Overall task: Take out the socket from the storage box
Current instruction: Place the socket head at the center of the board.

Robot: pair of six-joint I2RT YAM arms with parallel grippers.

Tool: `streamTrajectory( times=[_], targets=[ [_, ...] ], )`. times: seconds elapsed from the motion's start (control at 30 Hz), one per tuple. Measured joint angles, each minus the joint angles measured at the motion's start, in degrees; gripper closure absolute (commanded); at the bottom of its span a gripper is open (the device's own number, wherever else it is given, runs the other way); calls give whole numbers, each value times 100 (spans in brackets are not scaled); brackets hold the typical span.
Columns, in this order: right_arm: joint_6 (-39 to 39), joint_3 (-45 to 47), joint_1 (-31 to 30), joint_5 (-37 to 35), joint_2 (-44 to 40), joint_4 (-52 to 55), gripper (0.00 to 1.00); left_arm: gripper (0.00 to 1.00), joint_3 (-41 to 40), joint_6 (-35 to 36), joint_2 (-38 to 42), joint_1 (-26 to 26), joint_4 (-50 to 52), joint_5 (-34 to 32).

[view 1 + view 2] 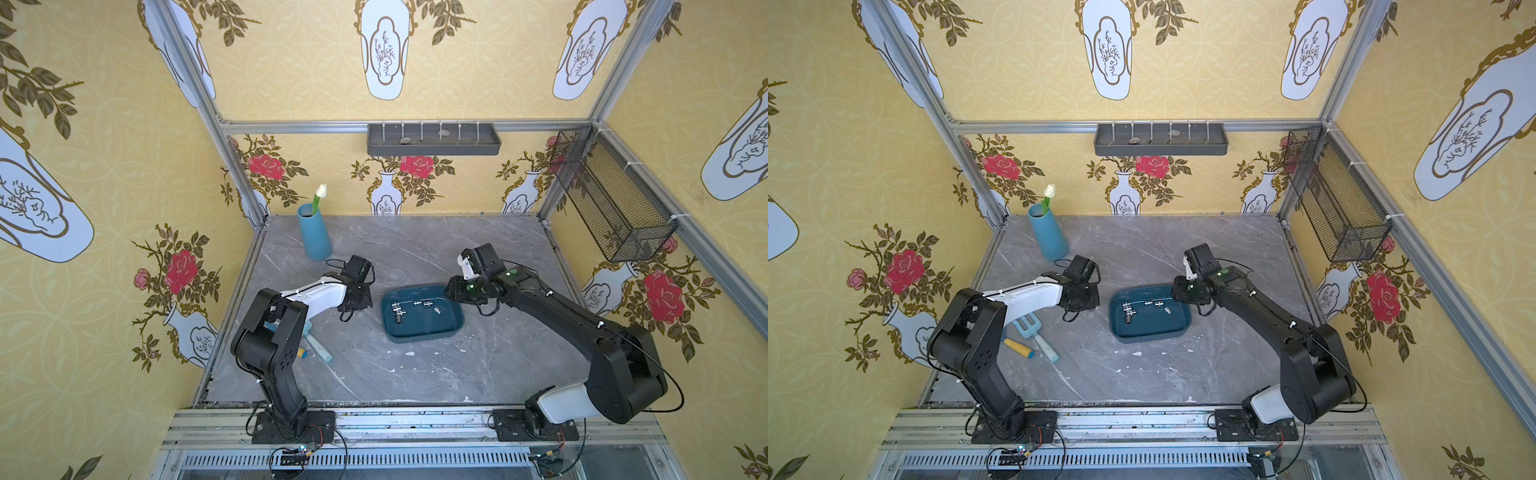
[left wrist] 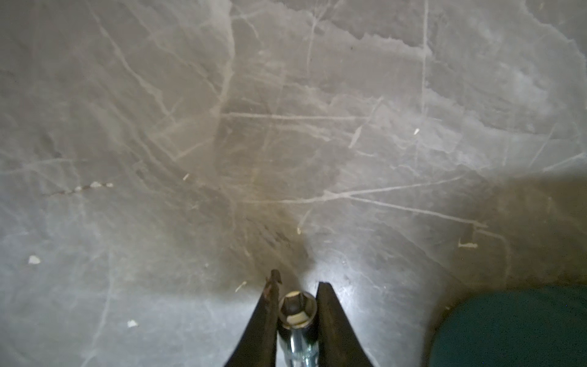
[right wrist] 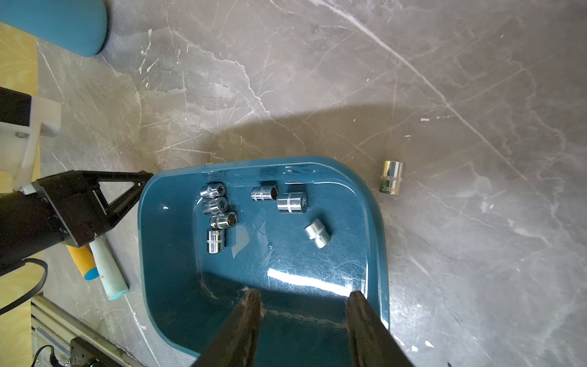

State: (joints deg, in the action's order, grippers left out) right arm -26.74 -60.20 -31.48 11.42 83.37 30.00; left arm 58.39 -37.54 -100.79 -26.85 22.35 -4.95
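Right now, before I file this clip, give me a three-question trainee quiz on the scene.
1. True or false: the left claw is shut on a socket.
2. How many sockets lie inside the storage box? A three, B seven, C twelve.
3. Fill in: the right claw, above the box, has its jaws ____.
Key: 1 true; 2 B; 3 open.

Marble tabletop (image 1: 415, 374): storage box (image 1: 420, 338), vase (image 1: 314, 235), hand tools (image 1: 1045, 348), loose socket (image 3: 392, 177).
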Motion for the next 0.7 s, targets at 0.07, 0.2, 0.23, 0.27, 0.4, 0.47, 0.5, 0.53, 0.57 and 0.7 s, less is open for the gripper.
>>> streamTrajectory(
  times=[0.07,0.2,0.23,0.27,0.4,0.47,0.5,0.53,0.57,0.7],
  targets=[
    [0,-26,-11,0,20,0,51,80,39,0,-68,7,-15,-2],
    [0,-48,-37,-11,20,4,51,75,101,-2,-173,7,-81,-24],
    [0,-52,-37,-11,20,9,51,72,103,-2,-184,7,-94,-33],
    [0,-59,-44,-13,20,9,50,69,103,-2,-190,7,-98,-42],
    [0,-70,-74,-15,20,9,50,58,103,-4,-195,7,-87,-59],
    [0,-81,-76,-15,31,4,50,56,107,-4,-192,7,-79,-59],
    [0,-83,-85,-15,37,7,49,55,114,-4,-192,7,-79,-57],
    [0,-92,-85,-17,39,17,49,55,116,-2,-181,7,-83,-59],
    [0,-98,-85,-17,39,13,49,54,125,-2,-162,7,-66,-59],
    [0,-131,-87,-17,42,24,49,53,173,0,-50,9,-52,-59]
  ],
)
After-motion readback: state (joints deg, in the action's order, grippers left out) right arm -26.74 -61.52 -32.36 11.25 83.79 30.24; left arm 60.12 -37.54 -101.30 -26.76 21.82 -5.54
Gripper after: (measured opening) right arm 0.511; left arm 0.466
